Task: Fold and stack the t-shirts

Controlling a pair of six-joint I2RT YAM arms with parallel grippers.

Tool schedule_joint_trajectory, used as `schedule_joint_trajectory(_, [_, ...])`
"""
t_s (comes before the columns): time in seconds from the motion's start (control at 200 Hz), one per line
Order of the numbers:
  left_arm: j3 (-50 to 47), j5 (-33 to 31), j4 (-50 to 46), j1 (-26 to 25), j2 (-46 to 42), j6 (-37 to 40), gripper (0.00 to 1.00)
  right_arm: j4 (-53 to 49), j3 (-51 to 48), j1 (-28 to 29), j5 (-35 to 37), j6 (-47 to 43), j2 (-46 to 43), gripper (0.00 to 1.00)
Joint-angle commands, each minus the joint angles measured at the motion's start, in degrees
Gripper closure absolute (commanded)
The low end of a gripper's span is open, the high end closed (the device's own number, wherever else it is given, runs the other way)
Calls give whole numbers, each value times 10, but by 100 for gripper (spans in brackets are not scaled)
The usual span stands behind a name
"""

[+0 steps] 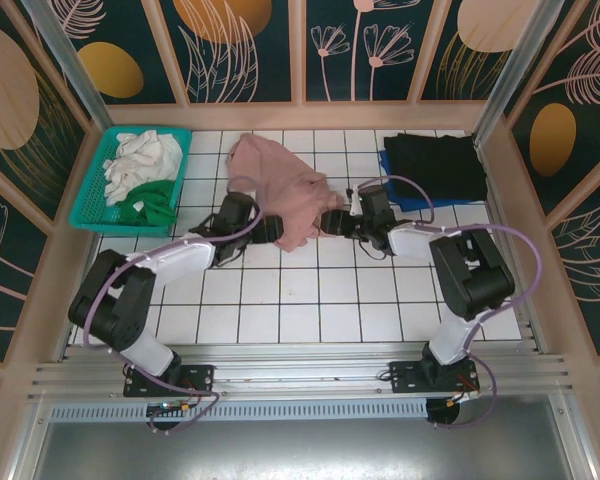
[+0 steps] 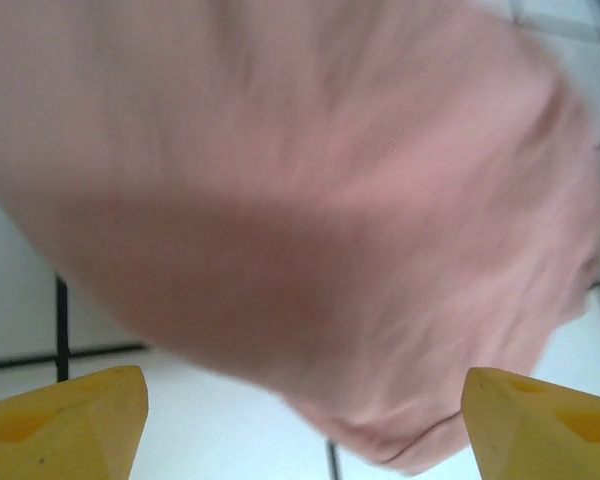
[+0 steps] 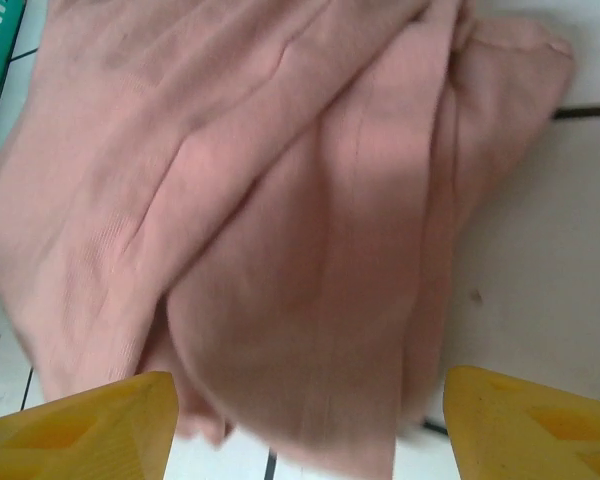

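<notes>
A dusty-pink t-shirt (image 1: 275, 175) lies crumpled on the tiled table, left of centre toward the back. My left gripper (image 1: 270, 230) sits at its near-left edge, and my right gripper (image 1: 330, 222) at its near-right edge. In the left wrist view the yellow fingers (image 2: 70, 425) stand wide apart, and the pink cloth (image 2: 310, 200) hangs just ahead with its hem dipping between them. My right gripper (image 3: 305, 435) is open too, its fingers (image 3: 530, 425) either side of the folds of the pink t-shirt (image 3: 280, 200).
A teal lattice basket (image 1: 90, 215) at the back left holds a white t-shirt (image 1: 140, 160) and a green one (image 1: 158, 200). A folded black t-shirt (image 1: 435, 160) lies on a blue one (image 1: 405, 200) at the back right. Wooden walls fence the table.
</notes>
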Motion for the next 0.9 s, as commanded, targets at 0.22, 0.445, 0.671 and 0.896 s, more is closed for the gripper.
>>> schedule_joint_trajectory(0.22, [62,91,119,2,149,-13,26,42,30,13,-13,-8,61,63])
schedule_joint_trajectory(0.445, [115,74,68,2,116,-2,95,-15,18,9,73,-19,-30,100])
schedule_joint_trajectory(0.671, [170,-26,-78,2,-46,28,100,-107,20,7,157,-46,-231,100])
schedule_joint_trajectory(0.896, [222,-159,-172,5,-177,32,100,-184,65,1,201,-68,-427,100])
